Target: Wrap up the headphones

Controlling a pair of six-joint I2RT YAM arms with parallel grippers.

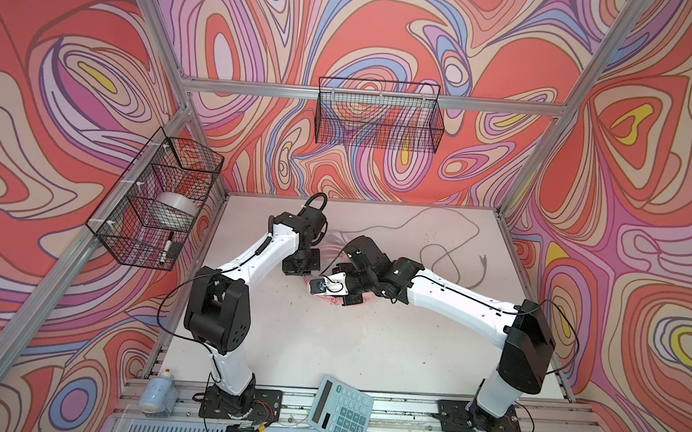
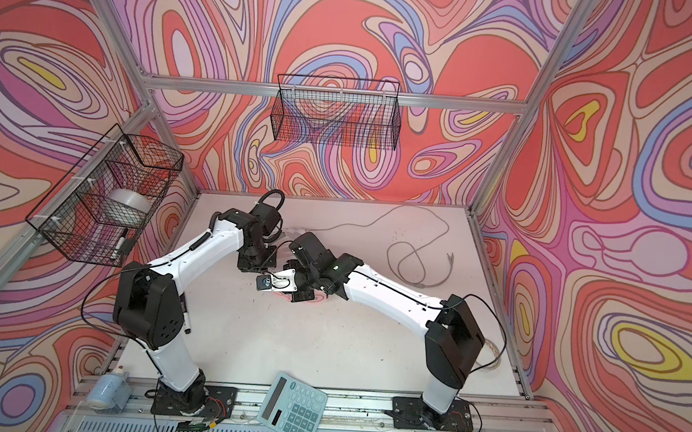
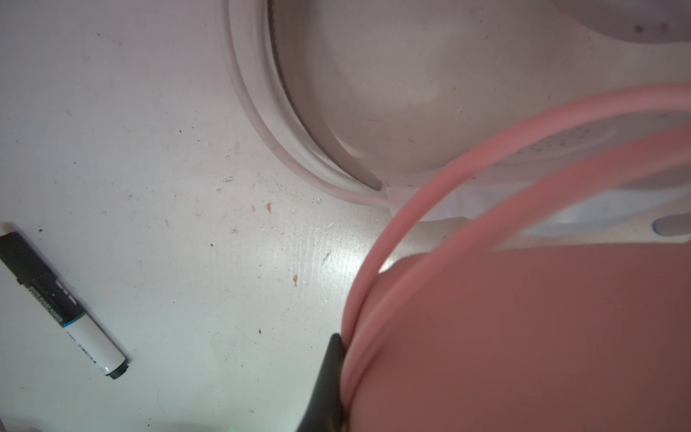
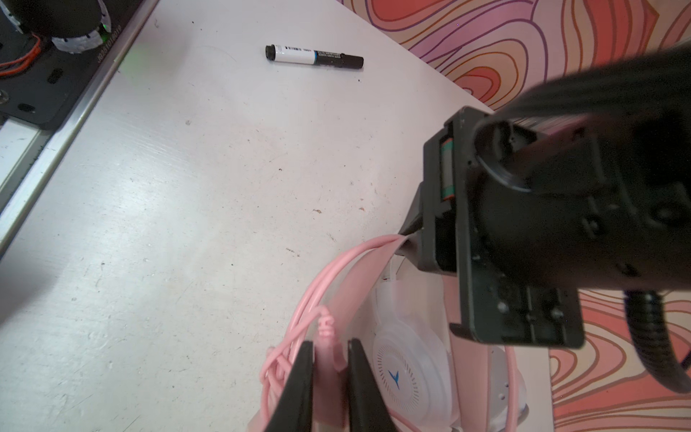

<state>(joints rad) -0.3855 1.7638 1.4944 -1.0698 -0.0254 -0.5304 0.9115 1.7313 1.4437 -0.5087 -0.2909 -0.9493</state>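
- Right wrist view: the right gripper (image 4: pixel 329 344) is clenched on the pink cable (image 4: pixel 310 299), with a bunch of its strands and a knotted kink pinched between the two black fingers (image 4: pixel 299 381)
- In the same view the left gripper (image 4: pixel 409 232) is closed on the headband of the pink headphones (image 4: pixel 359 284), and loops of the pink cable run along the band into its tip
- A white earcup (image 4: pixel 404 370) with a blue mark lies flat on the table, just beside the pink headband
- Left wrist view: one black finger (image 3: pixel 329 374) presses against the pink band, which fills the close part of the picture as a blur; the other finger is hidden
- The white headphones (image 3: pixel 269 127) lie on the table beyond it, the headband a white arc with a grey lining, and pink cable strands cross over one end of it
- In both top views the two arms meet at the middle of the table (image 1: pixel 327 341), and both headsets lie under the grippers, mostly hidden, with only pink strands showing
- The grey cable (image 2: pixel 418 284) trails loose over the far right of the table in open loops, well apart from the grippers
- A black and white marker (image 4: pixel 314 57) lies on the table to the left, clear of the headsets
- A teal calculator (image 1: pixel 341 408) rests tilted on the near rail between the arm bases
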